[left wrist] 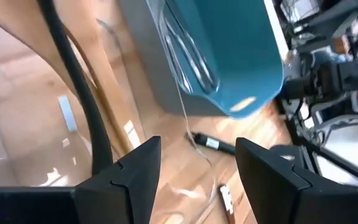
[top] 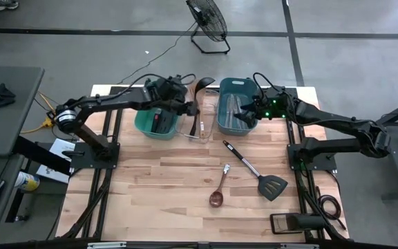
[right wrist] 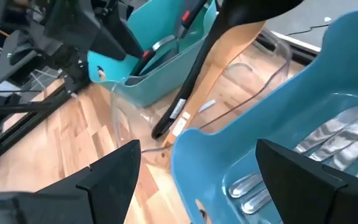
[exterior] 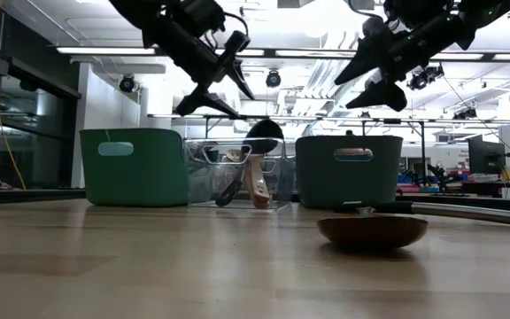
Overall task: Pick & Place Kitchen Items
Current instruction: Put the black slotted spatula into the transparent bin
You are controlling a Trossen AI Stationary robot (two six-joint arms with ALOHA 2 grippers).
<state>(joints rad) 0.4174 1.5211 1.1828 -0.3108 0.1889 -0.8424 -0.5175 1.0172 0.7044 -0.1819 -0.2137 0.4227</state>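
Nearest the table's (top: 171,187) front edge: wooden spoon (top: 218,191) lying flat, bowl toward the front, and just beside it the black slotted spatula (top: 253,169) lying diagonal with its head toward the right-front corner; the two were close but I couldn't tell if they touched. In the low view the spoon's bowl (exterior: 372,230) sat nearest the camera, on the table. Farther back, three bins in a row: green bin (top: 159,119) on the left with red-handled utensils inside, clear bin (top: 200,119) in the middle holding a black ladle (exterior: 248,159) and wooden utensils (exterior: 257,182) leaning upright, blue bin (top: 237,105) on the right with silver cutlery (right wrist: 328,146) lying in it. Left gripper (top: 191,108) hung in the air over the clear bin, above the rims; fingers (left wrist: 135,168) were part open with nothing between them, the ladle's black handle and a wooden handle just ahead in the clear bin. Right gripper (top: 244,113) hovered above the blue bin, fingers (right wrist: 114,174) spread wide and empty, cutlery below them. Both grippers were clear of the bins in the low view, left gripper (exterior: 228,93) and right gripper (exterior: 361,80) pointing inward toward each other. Beyond the table: a floor fan (top: 208,24) on the grey floor.
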